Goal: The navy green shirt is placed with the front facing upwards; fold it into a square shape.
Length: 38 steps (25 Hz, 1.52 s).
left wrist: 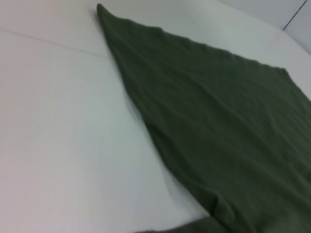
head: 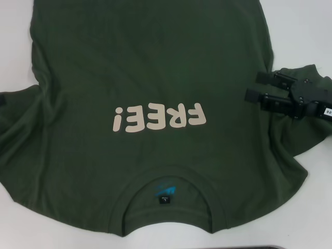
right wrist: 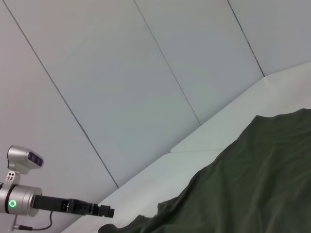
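Observation:
The navy green shirt (head: 155,62) lies spread front-up on the white table (head: 301,31), with its pale "FREE!" letters (head: 160,117) upside down in the head view. Its ribbed collar and blue-and-black neck label (head: 165,193) lie at the near edge. My right gripper (head: 252,86) stands open over the shirt's right sleeve (head: 314,70), its two black fingers pointing toward the chest with nothing between them. The left gripper (right wrist: 104,211) shows far off in the right wrist view, low beside the shirt's other side. The left wrist view looks along the shirt's (left wrist: 218,121) straight edge.
Bare white tabletop (left wrist: 58,121) runs beside the shirt's left edge and past its right sleeve. A pale panelled wall (right wrist: 146,73) rises behind the table. A dark strip (head: 275,247) shows at the near table edge.

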Each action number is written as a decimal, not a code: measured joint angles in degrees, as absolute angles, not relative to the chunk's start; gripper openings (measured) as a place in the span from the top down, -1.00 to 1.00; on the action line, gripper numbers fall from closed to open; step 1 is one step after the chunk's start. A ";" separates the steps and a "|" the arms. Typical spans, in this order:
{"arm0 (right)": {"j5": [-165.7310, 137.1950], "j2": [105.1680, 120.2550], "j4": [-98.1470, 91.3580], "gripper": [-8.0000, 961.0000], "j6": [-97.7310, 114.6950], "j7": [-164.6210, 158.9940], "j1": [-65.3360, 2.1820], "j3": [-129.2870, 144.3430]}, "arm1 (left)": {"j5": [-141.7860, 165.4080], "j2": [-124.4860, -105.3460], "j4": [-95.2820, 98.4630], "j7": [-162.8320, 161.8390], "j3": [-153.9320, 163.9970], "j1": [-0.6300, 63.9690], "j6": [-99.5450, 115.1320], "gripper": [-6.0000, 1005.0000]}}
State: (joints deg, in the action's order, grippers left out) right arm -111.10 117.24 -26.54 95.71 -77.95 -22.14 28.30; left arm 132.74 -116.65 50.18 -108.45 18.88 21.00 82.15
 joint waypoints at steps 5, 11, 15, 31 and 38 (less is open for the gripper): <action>-111.09 117.29 -26.54 -0.91 95.71 -77.96 -22.26 28.23 | 135.11 -116.63 50.19 -108.50 18.94 21.12 82.00 -0.77; -111.10 117.23 -26.54 -0.91 95.71 -77.96 -22.31 28.21 | 135.90 -116.63 50.13 -108.72 18.87 21.00 81.83 -0.77; -111.10 117.17 -26.54 -0.91 95.71 -77.95 -22.33 28.17 | 136.38 -116.62 50.11 -108.72 18.94 20.90 82.01 -0.77; -111.10 117.20 -26.54 -0.91 95.80 -77.88 -22.13 27.45 | 139.18 -116.63 50.09 -108.66 19.66 21.59 83.35 -0.76; -111.09 117.24 -26.54 -0.91 95.88 -77.89 -22.15 27.39 | 139.49 -116.58 50.20 -108.34 19.69 21.63 84.91 -0.76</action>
